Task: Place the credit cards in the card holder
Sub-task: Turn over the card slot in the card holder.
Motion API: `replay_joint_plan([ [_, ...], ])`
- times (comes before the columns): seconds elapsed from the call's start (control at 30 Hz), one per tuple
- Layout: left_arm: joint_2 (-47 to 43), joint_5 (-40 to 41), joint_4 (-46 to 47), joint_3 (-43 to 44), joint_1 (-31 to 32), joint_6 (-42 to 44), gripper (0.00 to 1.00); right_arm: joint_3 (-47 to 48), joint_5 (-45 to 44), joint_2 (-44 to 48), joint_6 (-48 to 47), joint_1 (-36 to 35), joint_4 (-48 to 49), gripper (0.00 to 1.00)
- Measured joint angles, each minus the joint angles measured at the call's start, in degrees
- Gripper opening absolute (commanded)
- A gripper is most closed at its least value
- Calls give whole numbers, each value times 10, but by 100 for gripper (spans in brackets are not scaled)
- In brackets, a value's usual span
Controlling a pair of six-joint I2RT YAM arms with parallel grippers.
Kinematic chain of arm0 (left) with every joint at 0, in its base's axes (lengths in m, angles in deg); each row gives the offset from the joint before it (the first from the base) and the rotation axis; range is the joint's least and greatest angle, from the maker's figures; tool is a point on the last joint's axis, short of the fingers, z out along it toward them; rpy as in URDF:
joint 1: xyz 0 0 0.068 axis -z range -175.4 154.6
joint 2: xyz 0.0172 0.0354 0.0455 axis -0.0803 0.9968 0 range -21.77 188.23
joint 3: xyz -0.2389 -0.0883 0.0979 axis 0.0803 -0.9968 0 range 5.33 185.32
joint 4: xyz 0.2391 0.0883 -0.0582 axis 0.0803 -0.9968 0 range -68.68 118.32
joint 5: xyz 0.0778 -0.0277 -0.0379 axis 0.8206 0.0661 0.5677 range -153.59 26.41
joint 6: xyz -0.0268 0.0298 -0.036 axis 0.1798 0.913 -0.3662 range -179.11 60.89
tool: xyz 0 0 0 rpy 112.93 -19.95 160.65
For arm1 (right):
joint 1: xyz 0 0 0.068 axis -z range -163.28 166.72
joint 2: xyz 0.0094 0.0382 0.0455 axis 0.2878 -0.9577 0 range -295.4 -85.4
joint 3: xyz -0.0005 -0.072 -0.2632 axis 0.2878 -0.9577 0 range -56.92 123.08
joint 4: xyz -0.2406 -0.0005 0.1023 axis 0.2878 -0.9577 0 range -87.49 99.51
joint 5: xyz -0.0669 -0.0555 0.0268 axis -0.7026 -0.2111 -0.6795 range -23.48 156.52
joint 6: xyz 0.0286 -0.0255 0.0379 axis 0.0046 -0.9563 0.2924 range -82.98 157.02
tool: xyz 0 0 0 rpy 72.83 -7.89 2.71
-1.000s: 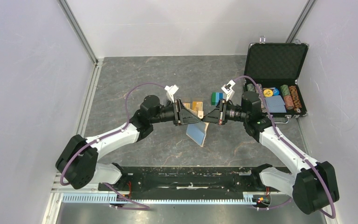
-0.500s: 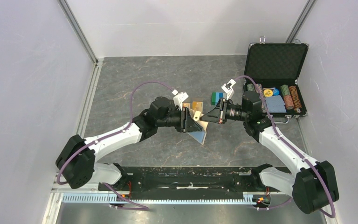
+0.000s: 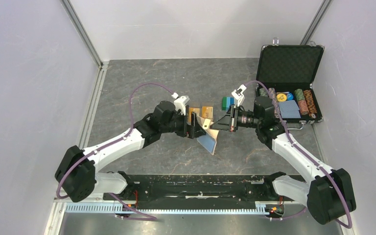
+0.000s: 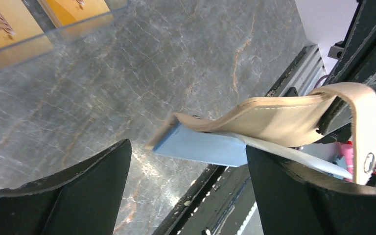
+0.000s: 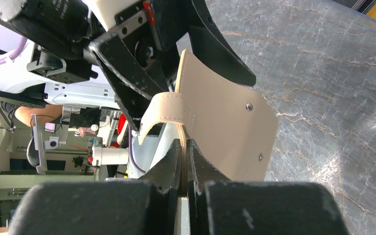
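Observation:
The card holder (image 3: 208, 142), tan with a light-blue lining (image 4: 205, 147), hangs unfolded just above the table's middle. My right gripper (image 3: 219, 125) is shut on its tan edge (image 5: 182, 147); the snap tab (image 5: 164, 110) curls over above the jaws. My left gripper (image 3: 198, 129) faces it from the left, jaws open wide (image 4: 188, 164), nothing between them; the holder's tan flap (image 4: 284, 115) runs past its right finger (image 4: 293, 191). Two orange-gold credit cards (image 3: 206, 110) (image 4: 7, 24) lie in a clear tray just behind the grippers.
An open black case (image 3: 290, 68) with poker chips stands at the back right. A green-and-blue block stack (image 3: 227, 102) sits behind the right gripper. Walls and metal posts close in both sides; the arms' black base rail (image 3: 196, 186) runs along the near edge.
My left gripper moved down and slightly left, staying at the card holder, and its jaws have opened wide. The right gripper has kept its hold on the holder.

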State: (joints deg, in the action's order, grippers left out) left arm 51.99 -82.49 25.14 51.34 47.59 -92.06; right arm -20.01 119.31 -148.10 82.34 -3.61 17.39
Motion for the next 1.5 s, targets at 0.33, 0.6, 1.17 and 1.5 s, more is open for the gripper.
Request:
replay_joint_plan([
  [0.33,-13,-85,17,3,-39,44,94,3,17,-15,-27,0,-30,0],
  [0.6,29,-196,82,33,-40,45,72,13,32,-24,-34,0,-44,0],
  [1.17,37,-232,145,5,-46,-7,2,17,32,-38,-52,3,-67,21],
  [1.5,57,-240,147,-2,-43,-47,2,27,26,-37,-127,31,-94,72],
])
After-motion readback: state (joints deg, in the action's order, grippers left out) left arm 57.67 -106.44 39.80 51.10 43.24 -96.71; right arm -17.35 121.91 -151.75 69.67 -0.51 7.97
